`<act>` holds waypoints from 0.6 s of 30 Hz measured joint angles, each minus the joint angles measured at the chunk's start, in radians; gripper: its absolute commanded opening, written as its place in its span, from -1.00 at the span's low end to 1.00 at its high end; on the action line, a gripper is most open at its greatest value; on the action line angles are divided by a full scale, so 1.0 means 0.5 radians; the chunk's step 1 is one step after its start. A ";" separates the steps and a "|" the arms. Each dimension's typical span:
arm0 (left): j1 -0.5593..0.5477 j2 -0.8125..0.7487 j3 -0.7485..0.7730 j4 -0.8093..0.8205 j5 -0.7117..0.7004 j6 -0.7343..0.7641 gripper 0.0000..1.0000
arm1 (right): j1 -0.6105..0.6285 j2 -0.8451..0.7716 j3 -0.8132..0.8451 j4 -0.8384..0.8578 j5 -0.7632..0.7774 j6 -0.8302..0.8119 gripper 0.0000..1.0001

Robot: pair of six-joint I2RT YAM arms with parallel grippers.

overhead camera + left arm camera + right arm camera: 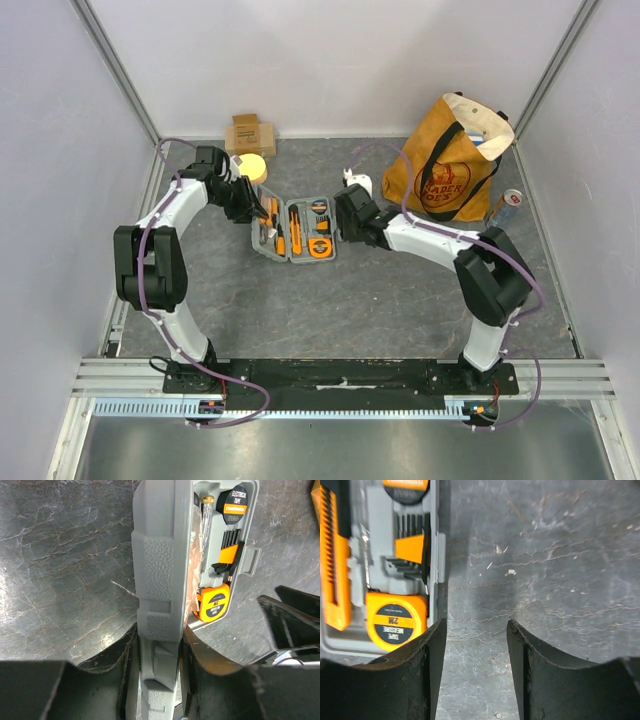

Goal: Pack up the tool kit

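The grey tool kit case [296, 232] lies open at the table's middle, with orange-and-black tools in its slots. My left gripper [262, 211] is shut on the case's left half, which stands edge-on between my fingers in the left wrist view [159, 630]. The right half holds a tape measure [212, 603], hex keys [227, 555] and electrical tape [235, 502]. My right gripper [345, 226] is open and empty over bare table [476, 645], just right of the case's right edge [434, 555], beside the tape measure [395, 621].
An orange-brown tote bag [450, 160] stands at the back right with a can [507, 206] beside it. A tan cardboard box [250, 133] and a yellow round object [252, 167] sit at the back left.
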 measured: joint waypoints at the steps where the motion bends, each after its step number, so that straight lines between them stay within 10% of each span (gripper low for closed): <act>1: -0.005 0.011 0.021 -0.017 -0.003 0.014 -0.53 | 0.005 0.037 0.001 -0.011 -0.010 0.002 0.14; 18: -0.141 0.071 0.224 -0.196 -0.149 0.037 0.06 | 0.016 0.366 0.138 -0.111 -0.242 -0.030 0.11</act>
